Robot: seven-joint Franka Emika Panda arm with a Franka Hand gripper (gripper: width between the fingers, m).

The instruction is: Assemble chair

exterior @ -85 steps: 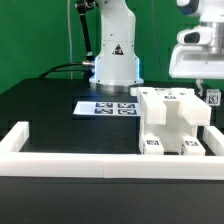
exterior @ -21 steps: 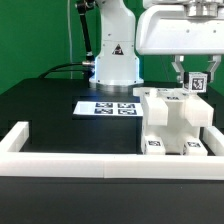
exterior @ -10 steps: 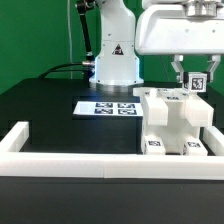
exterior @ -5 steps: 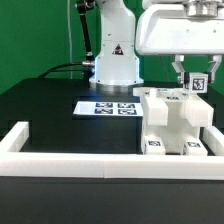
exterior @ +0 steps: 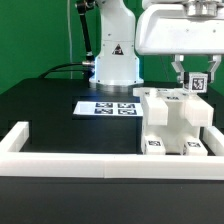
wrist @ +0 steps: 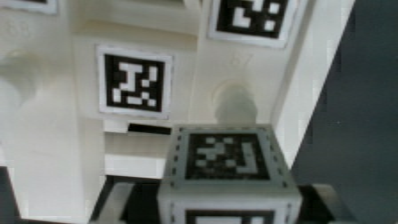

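Note:
The chair (exterior: 172,118) is a blocky white assembly with small black-and-white tags, standing at the exterior view's right, just behind the front rail. My gripper (exterior: 196,82) hangs over its back right corner, shut on a small white tagged block (exterior: 197,83). That block sits just above or against the chair's top; I cannot tell whether they touch. In the wrist view the tagged block (wrist: 222,160) fills the space between my dark fingers (wrist: 128,200), with my gripper (wrist: 226,205) closed on its sides. The chair body (wrist: 71,110) rises right behind it, carrying tags.
The marker board (exterior: 108,107) lies flat on the black table in front of the robot base (exterior: 115,62). A long white border rail (exterior: 70,152) runs along the front edge and turns back at the exterior view's left.
Since the earliest frame my gripper has come in from the exterior view's right to hang over the chair with the block. Over the last second my gripper has moved only slightly.

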